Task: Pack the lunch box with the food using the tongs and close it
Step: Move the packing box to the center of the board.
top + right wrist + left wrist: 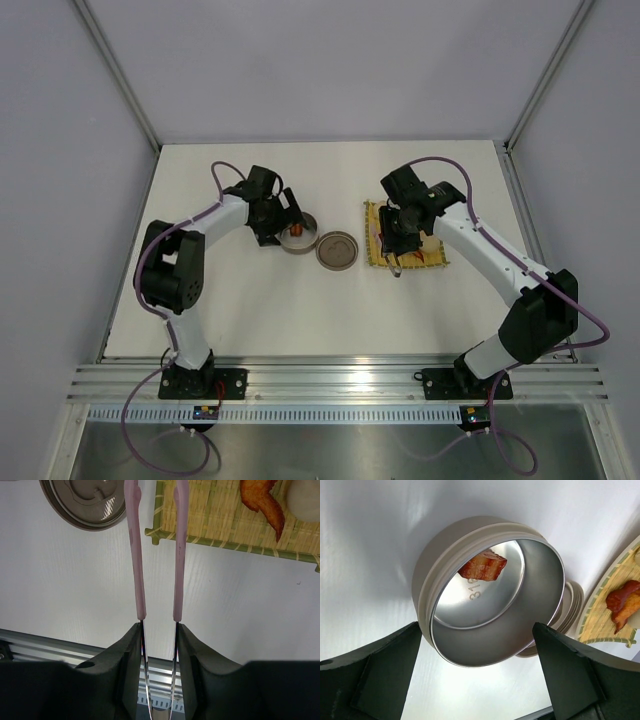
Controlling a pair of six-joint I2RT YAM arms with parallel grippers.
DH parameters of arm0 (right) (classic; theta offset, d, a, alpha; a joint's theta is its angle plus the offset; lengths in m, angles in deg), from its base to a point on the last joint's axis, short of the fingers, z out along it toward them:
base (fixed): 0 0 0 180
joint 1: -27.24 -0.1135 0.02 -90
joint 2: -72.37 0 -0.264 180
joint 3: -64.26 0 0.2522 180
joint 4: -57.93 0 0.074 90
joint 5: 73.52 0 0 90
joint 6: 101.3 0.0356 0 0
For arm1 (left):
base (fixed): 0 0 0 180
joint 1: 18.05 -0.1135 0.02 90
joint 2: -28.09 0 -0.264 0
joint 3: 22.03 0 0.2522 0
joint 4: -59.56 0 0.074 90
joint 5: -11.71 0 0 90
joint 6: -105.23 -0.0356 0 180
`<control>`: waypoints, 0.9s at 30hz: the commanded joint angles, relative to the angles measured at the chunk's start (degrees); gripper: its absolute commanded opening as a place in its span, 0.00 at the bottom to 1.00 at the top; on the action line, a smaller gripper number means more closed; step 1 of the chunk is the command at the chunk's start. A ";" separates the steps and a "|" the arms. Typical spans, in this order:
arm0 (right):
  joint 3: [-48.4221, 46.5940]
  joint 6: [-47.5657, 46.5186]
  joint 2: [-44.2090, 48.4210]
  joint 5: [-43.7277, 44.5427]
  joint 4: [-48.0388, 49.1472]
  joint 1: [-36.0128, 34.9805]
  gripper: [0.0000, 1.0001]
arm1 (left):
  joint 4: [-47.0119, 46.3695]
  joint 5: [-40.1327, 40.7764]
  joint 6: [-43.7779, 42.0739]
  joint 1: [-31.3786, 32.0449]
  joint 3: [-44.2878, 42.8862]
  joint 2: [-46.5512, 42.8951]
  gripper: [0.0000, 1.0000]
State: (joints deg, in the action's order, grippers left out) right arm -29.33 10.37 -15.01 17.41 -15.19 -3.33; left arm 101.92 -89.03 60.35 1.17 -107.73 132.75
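The lunch box (490,605), a round silver tin, stands left of centre (300,240) with a red-brown chunk (482,566) of the food inside. My left gripper (477,625) is open, one finger on each side of the tin; I cannot tell whether they touch its wall. The lid (336,250) lies flat just right of the tin. My right gripper (157,627) is shut on the tongs (136,570), whose pale pink arms stand apart, tips out of the wrist view. It hovers over the mat (375,240), where an orange piece (262,500) and a pale ball (305,497) lie.
The yellow woven mat (220,520) lies right of the lid (85,505), its green edge close to the tongs' arms. Grey walls enclose the white table on three sides. A metal rail (340,380) runs along the near edge.
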 commanded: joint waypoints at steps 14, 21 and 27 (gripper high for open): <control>2.23 2.50 2.12 0.74 2.84 0.51 0.38 | 1.11 -2.35 -0.39 5.47 -22.45 13.11 0.96; 0.12 1.53 -0.95 1.10 4.42 3.14 0.38 | 3.75 2.65 -4.42 5.65 -20.09 5.76 0.97; -1.64 -1.28 -5.08 -0.66 4.95 6.22 0.39 | 4.79 6.17 -7.24 5.56 -10.34 -3.84 0.99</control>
State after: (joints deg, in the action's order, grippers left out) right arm -28.13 11.31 -18.33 17.30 -12.02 1.68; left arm 106.36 -85.97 56.00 6.76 -120.94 135.77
